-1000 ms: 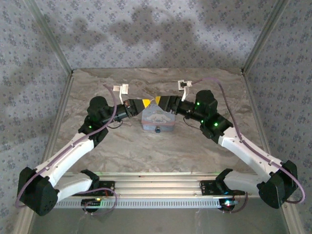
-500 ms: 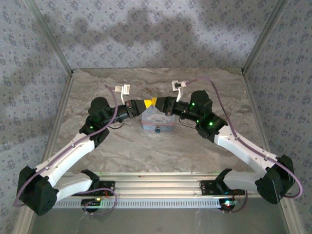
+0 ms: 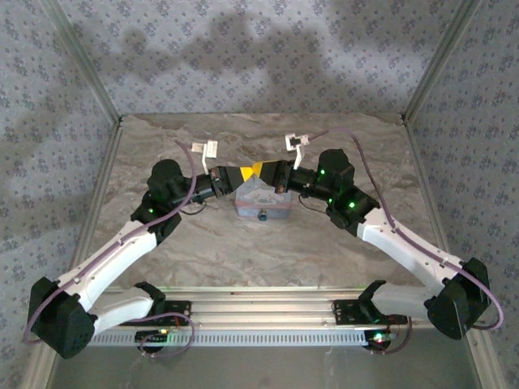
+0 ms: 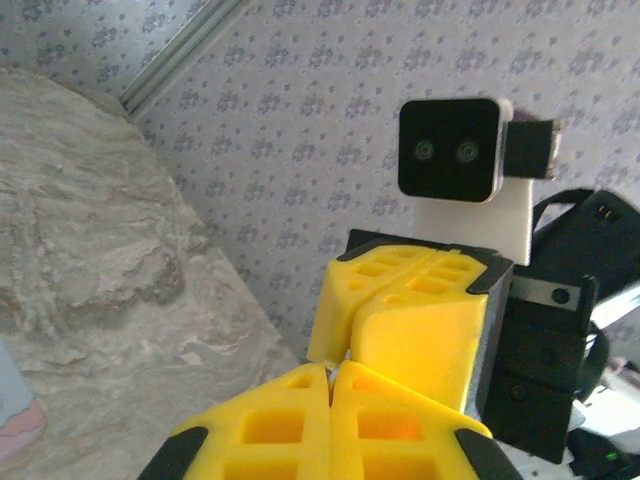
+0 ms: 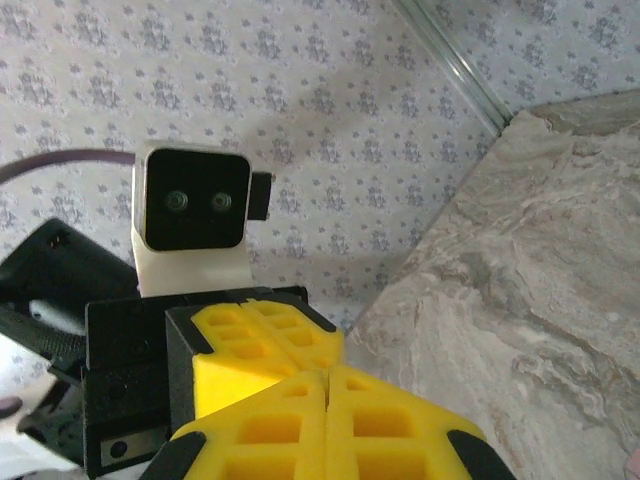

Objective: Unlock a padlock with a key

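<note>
Item: left end effector (image 4: 330, 372). Yellow pads are drawn narrow with only a hairline seam between them, and you cannot tell whether anything is pinched there. Item: right end effector (image 5: 326, 380). Pads are pressed fully together and meet the left's tip to tip; nothing can be made out in this seam either. Item: key. Too small or too hidden to find. It is judged to sit where the two tips meet, so the step in hand is most likely a pass from one side to the other. Item: padlock (image 3: 262, 216). A small dark piece on the near face of the light-blue tin (image 3: 263, 197), below the joined tips, toward the arm bases from them, and apart from both. Item: bench (image 3: 203, 251). Marbled top that carries the tin. Handling notes for you: confirm that one end effector has a firm bite on the key's bow before you slacken the other. Open the releasing side slowly and only a little, then draw it straight back along its own axis so it does not drag the key askew. Leave the shaft projecting beyond the pads, since the keyhole is tiny. Then bring the free end effector down beside the padlock to steady it or the tin, because a light tin is likely to slide under an insertion push.
</note>
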{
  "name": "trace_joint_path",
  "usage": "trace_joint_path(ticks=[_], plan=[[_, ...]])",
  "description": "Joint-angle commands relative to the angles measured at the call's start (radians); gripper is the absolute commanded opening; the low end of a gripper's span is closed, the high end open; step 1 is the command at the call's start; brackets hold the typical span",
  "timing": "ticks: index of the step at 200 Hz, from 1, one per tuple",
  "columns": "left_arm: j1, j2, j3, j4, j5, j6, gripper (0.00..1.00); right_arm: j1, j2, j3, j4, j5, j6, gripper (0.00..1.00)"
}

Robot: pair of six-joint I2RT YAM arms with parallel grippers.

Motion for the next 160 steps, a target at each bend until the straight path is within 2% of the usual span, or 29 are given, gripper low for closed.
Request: trace_joint_path(ticks=[1, 13, 22, 37, 51, 71, 91, 112, 128, 160], plan=[[-0.01, -0.036, 0.081, -0.203, 0.052, 0.158, 0.27, -0.016, -0.01, 0.108, -0.162, -0.031, -0.167, 0.0], [0.001, -0.049, 0.115, -0.339, 0.034, 0.243, 0.4, -0.02, 0.001, 0.203, -0.363, -0.02, -0.3, 0.0], [0.017, -0.057, 0.128, -0.4, 0.044, 0.284, 0.46, -0.02, 0.025, 0.293, -0.529, 0.0, -0.405, 0.0], [0.052, -0.066, 0.126, -0.431, 0.085, 0.315, 0.51, -0.017, 0.073, 0.402, -0.732, 0.006, -0.5, 0.0], [0.078, -0.079, 0.107, -0.413, 0.127, 0.354, 0.52, -0.019, 0.103, 0.454, -0.822, -0.046, -0.569, 0.0], [0.1, -0.114, 0.063, -0.349, 0.167, 0.413, 0.55, -0.027, 0.114, 0.463, -0.814, -0.154, -0.592, 0.0], [0.101, -0.135, 0.028, -0.238, 0.218, 0.408, 0.58, -0.035, 0.128, 0.466, -0.779, -0.23, -0.583, 0.0], [0.102, -0.126, 0.018, -0.145, 0.256, 0.345, 0.57, -0.036, 0.144, 0.472, -0.769, -0.253, -0.579, 0.0], [0.101, -0.103, 0.019, -0.095, 0.271, 0.272, 0.49, -0.038, 0.143, 0.464, -0.742, -0.262, -0.573, 0.0], [0.098, -0.075, -0.028, 0.06, 0.267, 0.136, 0.5, -0.05, 0.134, 0.434, -0.685, -0.306, -0.555, 0.0]])
